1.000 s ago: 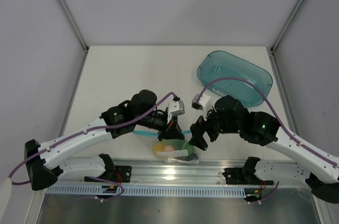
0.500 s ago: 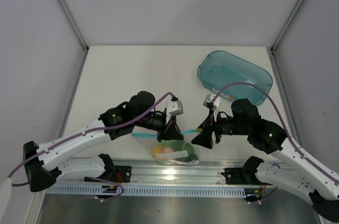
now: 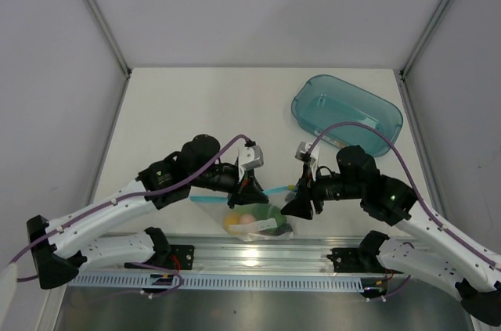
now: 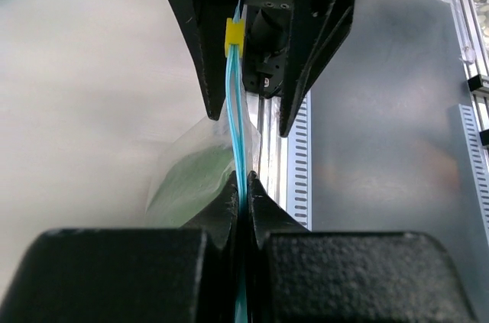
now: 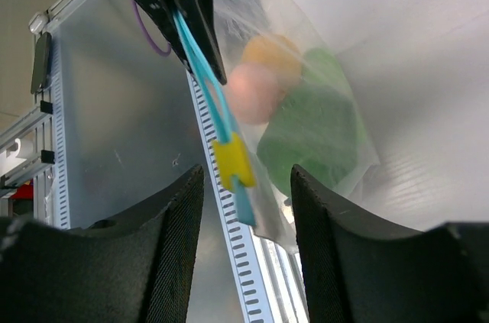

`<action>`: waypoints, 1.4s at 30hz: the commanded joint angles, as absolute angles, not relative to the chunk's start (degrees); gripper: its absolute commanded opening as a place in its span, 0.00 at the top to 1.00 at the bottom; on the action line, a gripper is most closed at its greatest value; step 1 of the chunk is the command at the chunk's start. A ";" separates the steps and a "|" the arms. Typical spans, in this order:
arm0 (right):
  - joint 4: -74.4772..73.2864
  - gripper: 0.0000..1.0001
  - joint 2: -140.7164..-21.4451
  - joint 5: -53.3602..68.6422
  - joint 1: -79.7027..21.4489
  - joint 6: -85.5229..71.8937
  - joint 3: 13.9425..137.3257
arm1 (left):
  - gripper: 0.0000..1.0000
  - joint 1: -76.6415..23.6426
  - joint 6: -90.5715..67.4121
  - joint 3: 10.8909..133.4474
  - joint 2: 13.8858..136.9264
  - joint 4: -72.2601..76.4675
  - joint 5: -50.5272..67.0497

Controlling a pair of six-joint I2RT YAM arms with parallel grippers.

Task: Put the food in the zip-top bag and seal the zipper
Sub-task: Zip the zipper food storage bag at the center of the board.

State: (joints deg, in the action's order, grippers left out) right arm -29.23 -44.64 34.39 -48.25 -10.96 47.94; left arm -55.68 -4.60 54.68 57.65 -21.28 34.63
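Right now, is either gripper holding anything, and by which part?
The left gripper is shut on the zipper of the bag, pinching its blue strip. The right gripper holds nothing: its jaws stand apart either side of the yellow slider.

The bag (image 5: 256, 14) is clear, crinkly, glossy plastic; its zipper (image 5: 200, 79) is a smooth plastic strip. The fingers (image 5: 164, 262) are matt black and grainy. The tub (image 3: 302, 101) is translucent, glossy plastic. The surface (image 3: 196, 104) is matt white.

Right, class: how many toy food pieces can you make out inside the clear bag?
3 in the right wrist view: a yellow-orange fruit uppermost, a pink egg just below it, and a green piece lowest. Others may be hidden behind them.
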 commanded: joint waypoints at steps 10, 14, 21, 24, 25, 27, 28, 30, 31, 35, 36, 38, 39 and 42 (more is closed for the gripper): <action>-24.17 0.68 -45.17 35.86 -47.99 -11.34 49.21 | 0.99 -55.11 -5.10 54.32 54.93 -19.69 35.77; -23.91 1.00 -46.58 35.86 -47.90 -11.07 49.83 | 1.00 -55.11 -5.01 54.32 54.41 -19.77 35.51; -23.91 1.00 -46.14 34.98 -47.72 -11.60 49.13 | 0.77 -54.93 -5.10 54.40 53.79 -19.60 34.63; -21.98 1.00 -44.83 35.68 -47.72 -12.48 48.34 | 0.50 -54.93 -5.45 55.02 54.22 -18.12 35.33; -21.54 1.00 -44.48 35.94 -47.64 -12.57 48.17 | 0.45 -54.93 -5.97 55.54 54.58 -17.58 35.51; -20.57 1.00 -44.47 37.35 -47.64 -12.57 47.99 | 0.41 -54.93 -6.76 56.60 55.71 -16.27 36.12; -20.22 1.00 -44.56 37.61 -47.72 -12.57 47.81 | 0.40 -54.93 -7.03 57.38 56.16 -15.74 36.21; -19.87 1.00 -45.09 38.49 -47.72 -12.74 47.64 | 0.40 -54.93 -8.08 58.36 57.56 -13.90 37.26; -19.60 1.00 -45.26 39.19 -47.72 -12.83 47.46 | 0.40 -54.93 -8.43 58.97 58.00 -13.28 37.44; -18.90 1.00 -45.79 39.64 -47.81 -13.53 47.11 | 0.50 -54.93 -10.37 59.50 59.59 -10.55 35.60; -18.81 1.00 -45.79 39.64 -47.90 -13.62 47.11 | 0.52 -54.93 -11.07 59.41 59.59 -10.02 35.33; -18.81 1.00 -45.70 39.46 -47.90 -13.71 46.93 | 0.57 -54.93 -11.77 58.54 59.06 -7.39 34.89; -18.72 1.00 -45.62 39.38 -47.90 -13.71 46.85 | 0.58 -54.93 -12.39 58.10 58.89 -6.51 34.72; -18.20 1.00 -45.53 39.37 -47.90 -13.89 46.41 | 0.61 -54.93 -12.39 57.92 58.53 -5.01 34.37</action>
